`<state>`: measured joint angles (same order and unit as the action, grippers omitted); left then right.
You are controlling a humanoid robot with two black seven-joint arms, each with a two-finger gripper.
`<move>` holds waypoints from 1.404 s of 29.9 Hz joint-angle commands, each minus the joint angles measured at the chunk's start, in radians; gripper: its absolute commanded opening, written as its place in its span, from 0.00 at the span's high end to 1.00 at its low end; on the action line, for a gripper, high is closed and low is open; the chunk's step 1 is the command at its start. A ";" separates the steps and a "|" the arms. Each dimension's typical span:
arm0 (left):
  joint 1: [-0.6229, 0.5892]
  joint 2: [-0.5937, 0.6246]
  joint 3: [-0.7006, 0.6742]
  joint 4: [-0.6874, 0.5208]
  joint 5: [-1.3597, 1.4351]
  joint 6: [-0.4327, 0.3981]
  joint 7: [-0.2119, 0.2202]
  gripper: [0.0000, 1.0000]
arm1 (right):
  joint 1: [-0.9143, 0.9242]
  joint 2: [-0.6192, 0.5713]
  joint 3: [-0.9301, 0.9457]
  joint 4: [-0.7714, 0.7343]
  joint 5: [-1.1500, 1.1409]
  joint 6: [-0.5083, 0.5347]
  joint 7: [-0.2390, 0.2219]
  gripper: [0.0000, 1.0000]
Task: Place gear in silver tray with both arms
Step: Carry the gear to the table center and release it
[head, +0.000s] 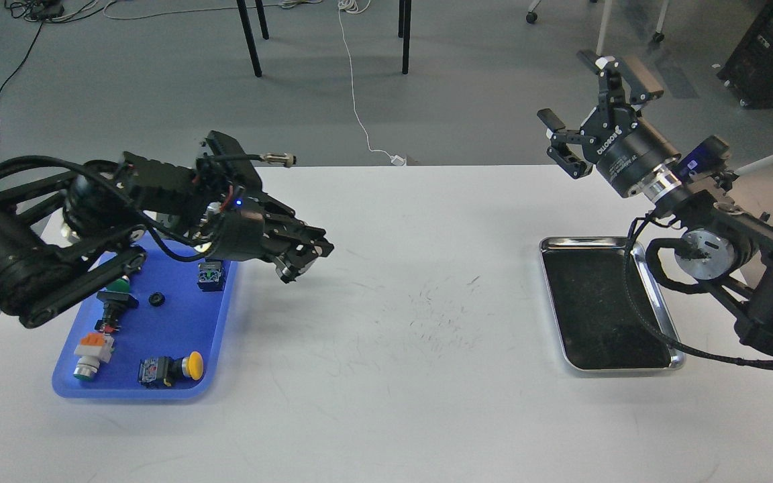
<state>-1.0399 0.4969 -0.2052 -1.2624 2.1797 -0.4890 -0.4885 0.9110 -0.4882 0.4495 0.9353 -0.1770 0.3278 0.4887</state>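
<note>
Silver tray (655,305) sits on the right side of the worktop (386,376), long side running away from me, black inner surface bare. Gear (156,299) is a small black ring lying in the blue tray (215,345) at far left, well apart from the silver tray.

Also in the blue tray: green button (116,287) just left of the gear, yellow button (192,365) at the near edge, a white/orange switch (88,350) near-left, a blue-black block (211,276) partly under the left arm.

Right gripper (598,97) is raised above and beyond the silver tray, fingers spread wide, nothing between them.

Left gripper (302,258) hangs over the worktop just right of the blue tray, pointing right. Fingers look close together; can't tell whether it grips anything.
</note>
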 commanded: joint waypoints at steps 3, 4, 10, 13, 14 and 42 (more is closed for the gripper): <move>-0.060 -0.227 0.127 0.176 0.002 0.000 0.000 0.89 | 0.130 0.010 -0.121 -0.001 0.071 -0.019 0.000 0.01; -0.061 -0.266 0.130 0.213 0.002 0.000 0.000 0.89 | 0.140 0.010 -0.130 -0.001 0.073 -0.026 0.000 0.01; -0.061 -0.455 0.144 0.363 0.002 0.000 0.000 0.89 | 0.131 0.008 -0.137 -0.001 0.073 -0.033 0.000 0.01; -0.061 -0.486 0.162 0.376 0.002 0.000 0.000 0.89 | 0.118 -0.003 -0.137 0.000 0.073 -0.033 0.000 0.01; -0.060 -0.494 0.165 0.383 0.002 0.000 0.000 0.89 | 0.112 -0.004 -0.137 0.000 0.073 -0.033 0.000 0.01; -0.055 -0.497 0.218 0.391 0.002 0.000 0.000 0.27 | 0.100 0.002 -0.150 -0.009 0.071 -0.032 0.000 0.01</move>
<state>-1.0927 0.0000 0.0138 -0.8713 2.1816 -0.4887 -0.4886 1.0112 -0.4837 0.2988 0.9257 -0.1059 0.2948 0.4887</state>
